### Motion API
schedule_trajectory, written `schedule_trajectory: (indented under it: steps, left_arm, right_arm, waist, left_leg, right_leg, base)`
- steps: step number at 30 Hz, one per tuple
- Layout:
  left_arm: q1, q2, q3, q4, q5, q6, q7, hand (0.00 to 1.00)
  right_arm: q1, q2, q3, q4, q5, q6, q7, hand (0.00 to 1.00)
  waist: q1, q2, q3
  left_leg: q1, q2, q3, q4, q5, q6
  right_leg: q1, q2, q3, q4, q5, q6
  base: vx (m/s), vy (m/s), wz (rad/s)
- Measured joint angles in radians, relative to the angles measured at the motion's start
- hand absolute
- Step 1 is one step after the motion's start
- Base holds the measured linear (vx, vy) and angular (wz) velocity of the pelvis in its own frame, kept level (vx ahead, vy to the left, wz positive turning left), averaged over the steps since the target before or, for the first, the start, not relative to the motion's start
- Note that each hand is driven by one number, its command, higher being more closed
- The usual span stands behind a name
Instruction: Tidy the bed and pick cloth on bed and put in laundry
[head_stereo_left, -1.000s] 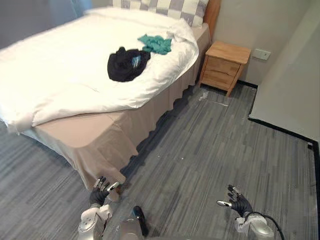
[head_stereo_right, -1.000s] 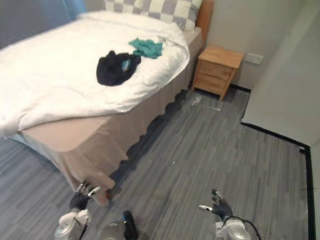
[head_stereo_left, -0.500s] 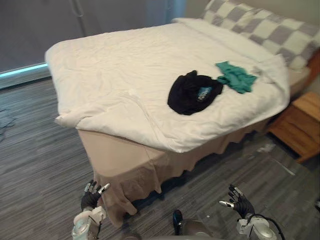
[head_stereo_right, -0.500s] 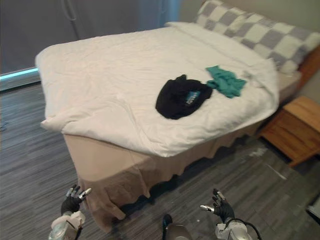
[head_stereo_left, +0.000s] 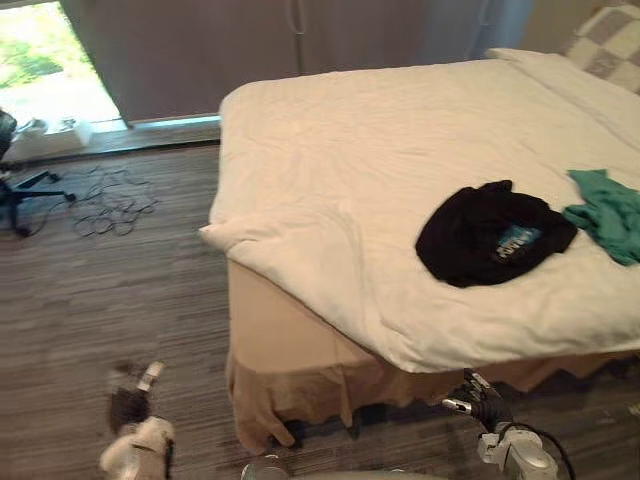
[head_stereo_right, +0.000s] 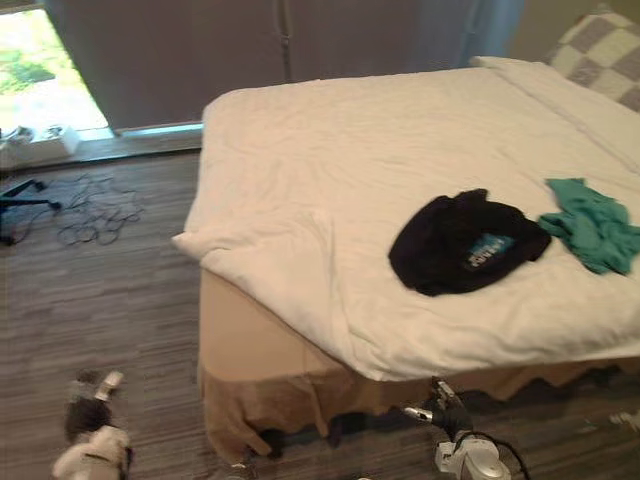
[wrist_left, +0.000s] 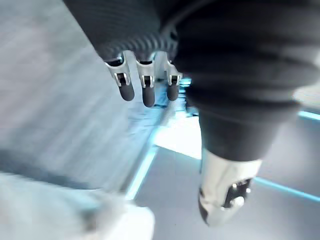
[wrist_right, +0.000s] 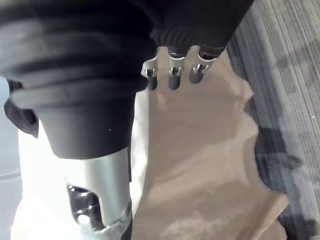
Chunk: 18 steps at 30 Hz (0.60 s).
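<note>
1. Since the earlier frame the whole view has swung toward the foot corner of the bed (head_stereo_left: 350, 140); nothing lying on it has shifted.
2. Left hand (head_stereo_left: 128, 405) hangs low over the floor (head_stereo_left: 120, 290), fingers straight, empty.
3. Right hand (head_stereo_left: 480, 405) hovers before the tan bed skirt (head_stereo_left: 290, 370), fingers loosely spread, holding nothing.
4. Black cloth (head_stereo_left: 492, 232) lies on the white duvet (head_stereo_left: 300, 230) near the bed's edge, with the teal cloth (head_stereo_left: 608, 212) just beside it.
</note>
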Motion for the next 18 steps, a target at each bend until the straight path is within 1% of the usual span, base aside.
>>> schedule_trajectory:
  steps: [1,2,3,4,5,6,7,8,9,10,11,13,14,15,16,17,18]
  left_arm:
    - [-0.011,0.031,0.000,-0.022,0.021,0.000,-0.005,0.00]
    - [-0.033,0.078,-0.004,-0.042,0.054,0.001,-0.023,0.00]
    - [-0.055,0.119,-0.018,-0.049,0.069,0.004,-0.043,0.00]
    - [-0.070,0.139,-0.031,-0.052,0.073,0.005,-0.050,0.00]
    - [-0.092,0.166,-0.052,-0.052,0.084,0.009,-0.066,0.00]
    - [-0.133,0.196,-0.094,-0.051,0.122,0.015,-0.079,0.00]
    - [-0.186,0.231,-0.160,-0.049,0.169,0.030,-0.080,0.00]
    - [-0.208,0.244,-0.188,-0.046,0.187,0.037,-0.081,0.00]
    - [-0.256,0.267,-0.251,-0.028,0.216,0.053,-0.081,0.00]
    - [-0.301,0.274,-0.307,0.004,0.245,0.077,-0.079,0.00]
    - [-0.320,0.274,-0.332,0.025,0.262,0.090,-0.078,0.00]
    - [-0.384,0.274,-0.437,0.117,0.329,0.127,-0.076,0.00]
    - [-0.401,0.273,-0.466,0.144,0.355,0.140,-0.073,0.00]
    - [-0.440,0.272,-0.526,0.198,0.406,0.164,-0.057,0.00]
    - [-0.455,0.271,-0.550,0.222,0.425,0.176,-0.053,0.00]
    - [-0.491,0.260,-0.599,0.270,0.446,0.199,-0.037,0.00]
    - [-0.541,0.244,-0.644,0.323,0.471,0.224,-0.020,0.00]
  right_arm:
    - [0.008,0.000,0.000,0.000,0.000,0.000,0.000,0.00]
    - [0.012,0.000,0.002,0.000,0.001,0.000,0.002,0.00]
    - [0.013,-0.001,0.002,0.000,0.004,0.001,0.003,0.00]
    - [0.013,-0.002,0.002,0.000,0.008,0.002,0.004,0.00]
    - [0.013,-0.004,0.003,-0.001,0.009,0.008,0.003,0.00]
    - [0.012,-0.006,0.005,-0.003,0.009,0.017,0.004,0.00]
    - [0.013,-0.007,0.014,-0.004,0.009,0.029,0.004,0.00]
    - [0.014,-0.007,0.016,-0.004,0.009,0.033,0.004,0.00]
    - [0.014,-0.007,0.025,-0.004,0.009,0.038,0.005,0.00]
    - [0.014,-0.008,0.036,-0.004,0.009,0.039,0.005,0.00]
    - [0.016,-0.007,0.040,-0.004,0.009,0.039,0.005,0.00]
    - [0.036,-0.006,0.061,-0.004,0.009,0.043,0.005,0.00]
    - [0.039,-0.005,0.070,-0.004,0.009,0.047,0.004,0.00]
    - [0.055,-0.005,0.094,-0.004,0.009,0.049,0.004,0.00]
    - [0.062,-0.005,0.102,-0.004,0.009,0.049,0.003,0.00]
    - [0.072,-0.005,0.115,-0.005,0.009,0.049,0.001,0.00]
    - [0.070,-0.005,0.129,-0.005,0.009,0.050,-0.003,0.00]
  waist:
    - [-0.001,0.001,-0.011]
    - [-0.002,0.006,-0.023]
    - [-0.003,0.002,-0.038]
    - [-0.003,-0.001,-0.043]
    - [-0.004,0.007,-0.046]
    - [-0.006,0.007,-0.055]
    - [-0.008,0.011,-0.060]
    - [-0.009,0.013,-0.061]
    - [-0.011,0.015,-0.066]
    - [-0.016,0.019,-0.068]
    - [-0.019,0.026,-0.069]
    - [-0.044,0.045,-0.077]
    - [-0.050,0.048,-0.077]
    - [-0.059,0.048,-0.076]
    - [-0.065,0.047,-0.076]
    - [-0.074,0.043,-0.071]
    - [-0.077,0.036,-0.057]
  left_leg:
    - [0.001,-0.002,0.003,-0.013,0.001,-0.001]
    - [0.003,-0.006,0.010,-0.029,0.004,-0.007]
    - [0.009,-0.008,0.020,-0.041,0.007,-0.011]
    - [0.017,-0.009,0.028,-0.050,0.010,-0.015]
    - [0.019,-0.008,0.037,-0.060,0.015,-0.017]
    - [0.020,-0.008,0.053,-0.072,0.026,-0.019]
    - [0.022,-0.005,0.064,-0.084,0.034,-0.020]
    - [0.024,-0.004,0.071,-0.091,0.037,-0.022]
    - [0.024,-0.001,0.091,-0.102,0.041,-0.027]
    - [0.023,0.003,0.109,-0.108,0.043,-0.029]
    - [0.023,0.005,0.115,-0.111,0.044,-0.029]
    - [0.025,0.011,0.151,-0.137,0.050,-0.035]
    - [0.025,0.013,0.163,-0.141,0.053,-0.037]
    - [0.024,0.019,0.182,-0.146,0.056,-0.041]
    - [0.024,0.022,0.192,-0.147,0.058,-0.043]
    - [0.019,0.027,0.210,-0.147,0.061,-0.045]
    - [0.010,0.031,0.230,-0.147,0.067,-0.045]
  right_leg:
    - [-0.001,0.000,0.000,-0.003,0.002,0.001]
    - [-0.002,0.000,0.002,-0.014,0.006,0.007]
    - [-0.002,0.002,0.006,-0.027,0.011,0.009]
    - [0.001,0.004,0.011,-0.035,0.015,0.009]
    - [0.001,0.008,0.019,-0.044,0.023,0.006]
    - [-0.001,0.012,0.029,-0.056,0.033,0.003]
    - [-0.006,0.019,0.044,-0.067,0.044,-0.001]
    - [-0.009,0.022,0.051,-0.071,0.047,-0.003]
    - [-0.025,0.027,0.065,-0.072,0.049,-0.003]
    - [-0.032,0.034,0.078,-0.075,0.054,-0.003]
    - [-0.036,0.037,0.085,-0.078,0.057,-0.002]
    - [-0.057,0.051,0.111,-0.088,0.073,-0.004]
    - [-0.062,0.055,0.120,-0.089,0.077,-0.005]
    - [-0.070,0.063,0.136,-0.096,0.085,-0.003]
    - [-0.077,0.067,0.146,-0.096,0.088,-0.004]
    - [-0.092,0.075,0.163,-0.099,0.098,-0.009]
    - [-0.112,0.080,0.183,-0.099,0.108,-0.010]
  base:
    - [0.03,0.047,0.04]
    - [0.03,0.035,-0.04]
    - [0.01,0.016,-0.10]
    - [0.01,-0.003,-0.19]
    - [-0.05,-0.018,-0.26]
    - [-0.07,-0.025,-0.29]
    - [-0.10,-0.035,-0.25]
    - [-0.08,-0.037,-0.31]
    - [-0.12,-0.053,-0.35]
    - [-0.11,-0.052,-0.35]
    - [-0.12,-0.056,-0.30]
    - [-0.11,-0.049,-0.35]
    - [-0.12,-0.064,-0.42]
    - [-0.12,-0.070,-0.38]
    - [-0.11,-0.079,-0.46]
    - [-0.11,-0.075,-0.50]
    - [-0.15,-0.084,-0.45]
